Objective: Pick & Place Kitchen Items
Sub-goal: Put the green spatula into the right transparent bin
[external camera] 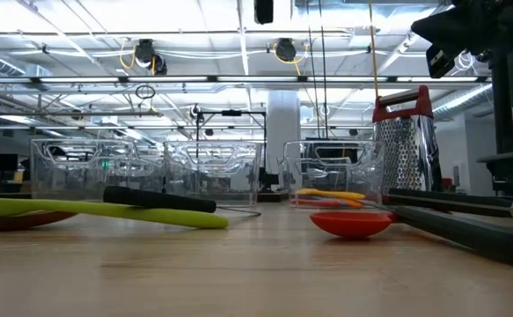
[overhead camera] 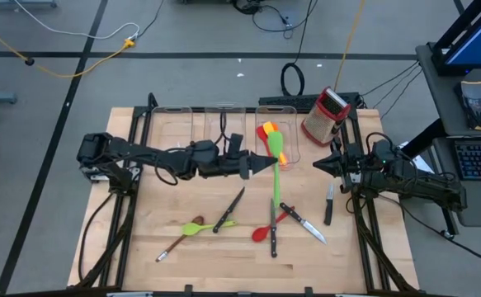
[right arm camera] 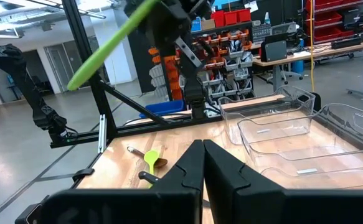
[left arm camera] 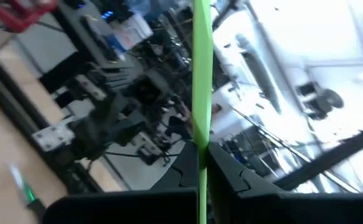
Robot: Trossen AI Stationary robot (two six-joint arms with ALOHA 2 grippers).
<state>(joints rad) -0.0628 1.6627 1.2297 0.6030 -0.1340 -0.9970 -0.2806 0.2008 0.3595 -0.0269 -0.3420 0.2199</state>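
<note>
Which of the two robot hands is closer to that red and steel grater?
The right gripper, shut and empty, sits just below and beside the grater. The left gripper is farther off toward the table's middle, shut on a green spatula.

bins [overhead camera: 223, 124] behind utensils [overhead camera: 275, 216] | grater [overhead camera: 324, 115] right of bins

Right gripper [right arm camera: 203, 163]: jaws pressing together, pointing across the counter [right arm camera: 187, 140]
Left gripper [right arm camera: 169, 15]: holding a green spatula [right arm camera: 109, 45] aloft, tilting
Bins [right arm camera: 281, 127]: sitting clear on the counter
Green spoon [right arm camera: 150, 158]: lying flat
</note>
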